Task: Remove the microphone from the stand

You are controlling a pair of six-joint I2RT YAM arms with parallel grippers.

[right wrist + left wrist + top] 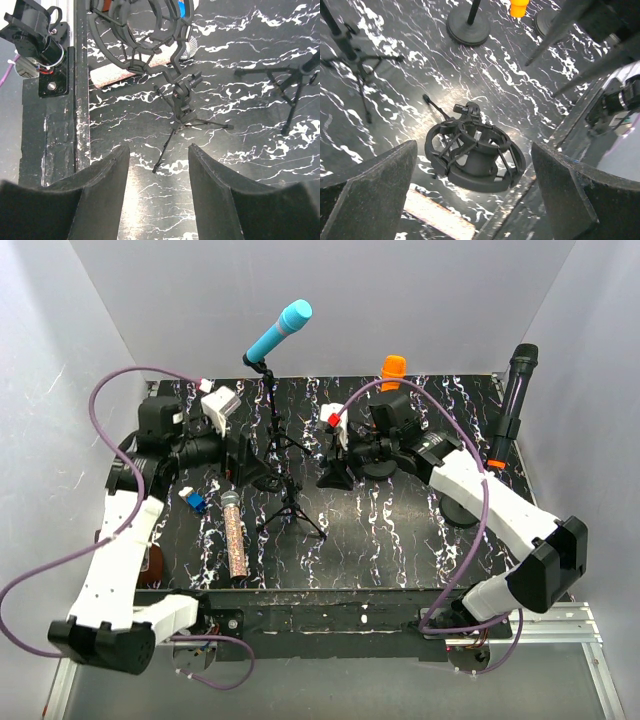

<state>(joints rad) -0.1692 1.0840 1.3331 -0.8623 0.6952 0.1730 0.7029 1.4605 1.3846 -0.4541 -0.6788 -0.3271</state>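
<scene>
A blue microphone sits tilted on top of a tall tripod stand at the back middle. An orange microphone and a black microphone stand on round-base stands further right. A pink glitter microphone lies flat on the table. An empty black shock mount on a small tripod stands beside it. My left gripper is open, and the shock mount is seen just ahead between its fingers. My right gripper is part open and empty, well above the table, facing the shock mount.
A small blue-and-white object lies near the left arm. The black microphone's round base sits by the right arm, and another round base is to the right of the shock mount. The table's near edge runs some way in front of the shock mount. Purple cables loop off both arms.
</scene>
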